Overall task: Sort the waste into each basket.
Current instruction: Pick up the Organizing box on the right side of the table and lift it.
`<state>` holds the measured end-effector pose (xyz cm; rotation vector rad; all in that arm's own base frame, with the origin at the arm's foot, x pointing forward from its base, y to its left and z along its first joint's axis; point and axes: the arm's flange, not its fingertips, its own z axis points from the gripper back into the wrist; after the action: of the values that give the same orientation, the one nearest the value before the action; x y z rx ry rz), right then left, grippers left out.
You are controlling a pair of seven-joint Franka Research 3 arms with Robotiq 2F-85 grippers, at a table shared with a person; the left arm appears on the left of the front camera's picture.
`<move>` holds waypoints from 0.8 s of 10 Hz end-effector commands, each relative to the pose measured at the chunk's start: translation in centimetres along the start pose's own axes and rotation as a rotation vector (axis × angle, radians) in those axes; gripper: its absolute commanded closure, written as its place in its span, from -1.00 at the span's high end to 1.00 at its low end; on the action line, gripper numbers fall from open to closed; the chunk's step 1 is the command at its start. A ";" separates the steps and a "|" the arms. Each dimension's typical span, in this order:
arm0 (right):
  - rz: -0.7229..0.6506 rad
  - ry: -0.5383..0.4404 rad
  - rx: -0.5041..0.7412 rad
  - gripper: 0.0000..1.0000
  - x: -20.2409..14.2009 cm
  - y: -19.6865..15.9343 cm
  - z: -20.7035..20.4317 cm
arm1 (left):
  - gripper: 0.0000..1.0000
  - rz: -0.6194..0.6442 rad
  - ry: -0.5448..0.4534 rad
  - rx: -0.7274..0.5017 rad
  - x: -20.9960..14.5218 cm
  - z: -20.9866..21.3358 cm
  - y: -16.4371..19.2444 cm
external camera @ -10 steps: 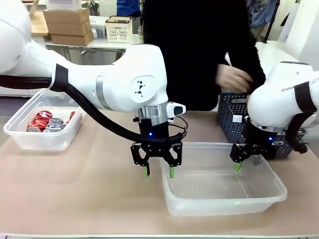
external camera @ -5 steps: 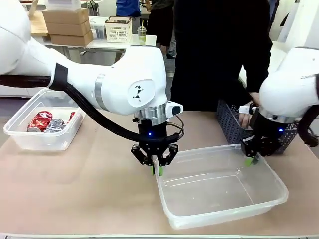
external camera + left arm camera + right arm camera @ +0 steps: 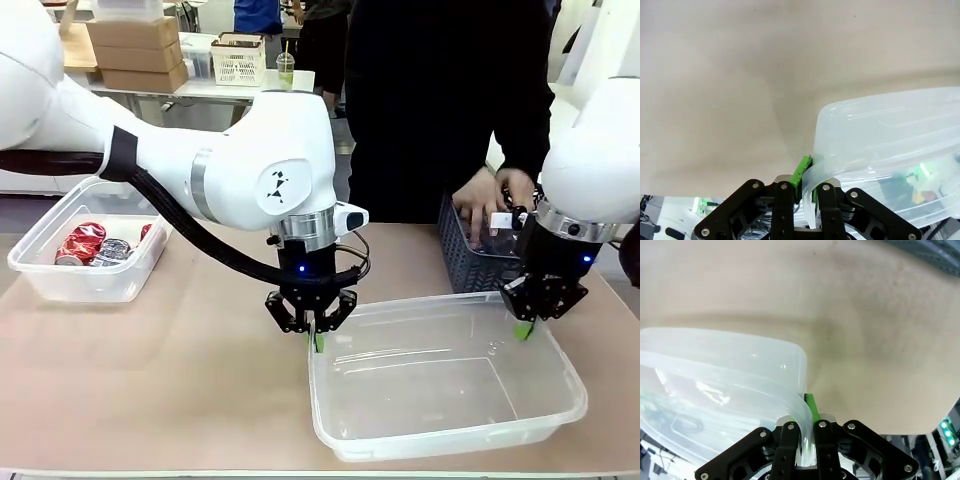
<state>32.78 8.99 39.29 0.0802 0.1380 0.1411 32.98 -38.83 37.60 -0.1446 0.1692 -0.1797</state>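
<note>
An empty clear basket (image 3: 450, 440) lies on the table at front right, slightly askew. My left gripper (image 3: 317, 337) is shut on its rim at the far left corner. My right gripper (image 3: 524, 328) is shut on the rim at the far right corner. In the left wrist view the gripper (image 3: 807, 176) pinches the thin rim of the basket (image 3: 890, 125) between its green pads. The right wrist view shows the gripper (image 3: 807, 412) pinching the basket's (image 3: 715, 370) rim likewise. A second clear basket (image 3: 90, 285) at far left holds crushed red and silver cans (image 3: 88, 244).
A dark grey lattice basket (image 3: 462, 258) stands behind the empty basket at right. A person's hands (image 3: 490, 195) reach into it. Bare tabletop (image 3: 170, 370) stretches between the two clear baskets. Boxes and a white crate sit on a table behind.
My left gripper has closed on the basket's rim. The right gripper moved right to the far right corner. The basket slid nearer and turned. The person's hands went into the dark basket.
</note>
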 end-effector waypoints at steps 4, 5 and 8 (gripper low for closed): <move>-0.055 -0.025 -0.025 -1.00 -11.6 -1.8 -2.8 | -1.00 0.011 -0.020 -0.021 -2.8 5.9 0.3; -0.071 -0.041 -0.047 -1.00 -11.9 -1.6 0.2 | -1.00 0.065 -0.042 0.023 -3.0 8.1 0.6; -0.095 -0.157 -0.033 -1.00 -8.6 0.8 8.0 | -1.00 0.109 -0.127 0.079 -3.2 14.3 2.5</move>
<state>25.66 9.10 49.78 0.0910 -0.0155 0.0825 31.11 -37.55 50.70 -0.1601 0.0798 -0.1440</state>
